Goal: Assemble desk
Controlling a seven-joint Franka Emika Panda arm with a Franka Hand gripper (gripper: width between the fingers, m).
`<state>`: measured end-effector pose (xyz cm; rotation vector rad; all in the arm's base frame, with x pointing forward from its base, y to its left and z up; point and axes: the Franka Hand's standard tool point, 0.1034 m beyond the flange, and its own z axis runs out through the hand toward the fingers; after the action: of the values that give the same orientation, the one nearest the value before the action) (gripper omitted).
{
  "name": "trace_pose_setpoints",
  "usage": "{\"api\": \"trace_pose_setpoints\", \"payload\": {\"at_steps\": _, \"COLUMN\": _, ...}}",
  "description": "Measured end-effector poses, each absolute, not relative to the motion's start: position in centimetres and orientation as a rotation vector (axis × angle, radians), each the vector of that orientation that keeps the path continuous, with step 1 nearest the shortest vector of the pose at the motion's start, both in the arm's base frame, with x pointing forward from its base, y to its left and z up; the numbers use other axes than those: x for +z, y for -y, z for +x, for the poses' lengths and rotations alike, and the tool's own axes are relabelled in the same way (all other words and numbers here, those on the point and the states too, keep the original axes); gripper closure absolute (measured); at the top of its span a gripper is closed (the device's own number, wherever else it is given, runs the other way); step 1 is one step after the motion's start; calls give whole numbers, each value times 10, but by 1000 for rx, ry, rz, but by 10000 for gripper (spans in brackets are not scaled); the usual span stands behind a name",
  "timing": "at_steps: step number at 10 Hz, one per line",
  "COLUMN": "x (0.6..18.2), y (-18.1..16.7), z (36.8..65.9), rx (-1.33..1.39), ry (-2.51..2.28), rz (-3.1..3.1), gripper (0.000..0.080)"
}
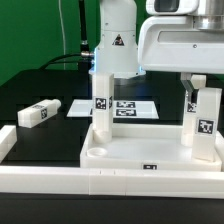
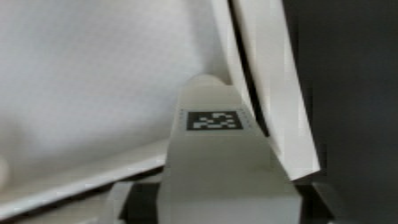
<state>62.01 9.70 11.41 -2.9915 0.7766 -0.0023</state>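
- The pincer point(image 1: 200, 90) pinches the held leg point(image 1: 205, 128) near its top; in the wrist view the dark fingers point(image 2: 128, 200) lie against both sides of that leg point(image 2: 215, 145) with no gap showing
- The held leg hangs straight below the pincer, with its long axis upright and one tag facing the exterior camera
- Its lower end is at the corner of the tabletop point(image 1: 140, 150) on the exterior view's right; I cannot tell whether it is seated there or hovers just above
- In the wrist view the leg points down beside the rim point(image 2: 267, 80), with the pale tray floor on one side and the black worktop point(image 2: 356, 100) on the other, so it sits close to the tabletop's edge
- The corner leg point(image 1: 101, 95) stands upright on the tabletop's far corner at the exterior view's left
- The loose leg point(image 1: 38, 112) lies on its side on the worktop, well apart from the tabletop; a fourth leg stands upright at the tabletop's back right corner, just behind the held leg
- The marker board point(image 1: 125, 108) lies flat behind the tabletop and plays no part
- As I judge it, the coming move turns on the vertical line: the leg's axis needs to be square to the tray floor and right over the corner, or a lean toward the rim could jam it
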Motion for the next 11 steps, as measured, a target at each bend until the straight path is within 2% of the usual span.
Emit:
{"api": "trace_pose_setpoints", "payload": {"at_steps": 5, "x": 113, "y": -100, "z": 622, "rx": 39, "ry": -1488, "rz": -2650, "gripper": 509}}
{"api": "trace_pose_setpoints", "payload": {"at_steps": 8, "x": 113, "y": -100, "z": 622, "rx": 70, "ry": -1770, "rz": -2456, "gripper": 509}}
{"api": "trace_pose_setpoints", "payload": {"at_steps": 11, "x": 113, "y": -101, "z": 622, "rx": 76, "ry": -1844, "rz": -2403, "gripper": 509}}
